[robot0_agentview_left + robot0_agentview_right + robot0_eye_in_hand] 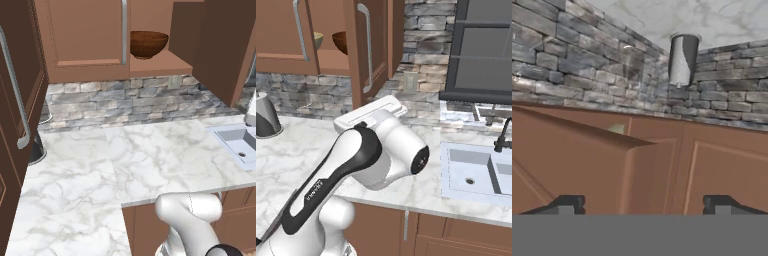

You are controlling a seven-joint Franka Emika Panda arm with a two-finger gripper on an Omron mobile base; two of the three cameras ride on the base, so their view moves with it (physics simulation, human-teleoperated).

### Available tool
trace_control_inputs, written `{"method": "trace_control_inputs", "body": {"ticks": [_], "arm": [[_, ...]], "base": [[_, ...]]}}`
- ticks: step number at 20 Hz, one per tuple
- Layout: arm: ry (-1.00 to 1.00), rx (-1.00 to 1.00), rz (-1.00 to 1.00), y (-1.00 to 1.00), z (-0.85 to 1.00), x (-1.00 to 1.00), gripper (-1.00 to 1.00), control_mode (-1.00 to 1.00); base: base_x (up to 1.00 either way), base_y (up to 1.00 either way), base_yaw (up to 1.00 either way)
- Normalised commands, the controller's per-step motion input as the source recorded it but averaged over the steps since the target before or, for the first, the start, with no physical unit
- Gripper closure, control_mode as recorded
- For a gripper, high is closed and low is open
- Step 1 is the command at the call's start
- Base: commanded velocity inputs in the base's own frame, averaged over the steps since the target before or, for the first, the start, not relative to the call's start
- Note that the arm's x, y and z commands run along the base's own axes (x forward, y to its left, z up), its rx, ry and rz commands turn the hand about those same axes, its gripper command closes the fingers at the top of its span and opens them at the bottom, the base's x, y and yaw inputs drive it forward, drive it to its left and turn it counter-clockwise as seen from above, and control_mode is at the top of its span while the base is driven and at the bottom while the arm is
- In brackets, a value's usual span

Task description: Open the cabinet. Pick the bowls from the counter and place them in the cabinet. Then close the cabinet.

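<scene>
Cabinet [90, 35] holds both bowls, door [587, 165] ajar just ahead of our gripper [642, 202], jaws wide, empty; we push its face squarely shut.

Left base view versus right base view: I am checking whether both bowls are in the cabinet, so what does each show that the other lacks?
The left base view alone shows the dark tall door with its curved handle at the left. The right base view alone shows the pale bowl beside the brown one, the black-framed unit and the faucet. Both share the brown wooden bowl on the open cabinet's shelf, the marble counter, the stone backsplash and the sink.
</scene>
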Motion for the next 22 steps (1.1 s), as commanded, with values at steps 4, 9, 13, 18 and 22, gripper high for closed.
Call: {"method": "trace_control_inputs", "body": {"ticks": [4,9,13,18,22], "arm": [[0.02,0.00,0.07,0.08,0.01,0.30,-1.00,-1.00],[0.00,-0.02,0.02,0.74,0.00,0.13,-1.00,-1.00],[0.00,-0.01,0.00,0.97,0.00,0.01,-1.00,-1.00],[0.00,0.00,-0.01,0.89,0.00,0.00,-1.00,-1.00],[0.04,-0.03,-0.05,0.91,0.00,0.10,-1.00,-1.00]], "base": [[0.00,0.00,0.00],[0.00,0.00,0.00],[0.00,0.00,0.00],[0.00,0.00,0.00],[0.00,0.00,0.00]]}}
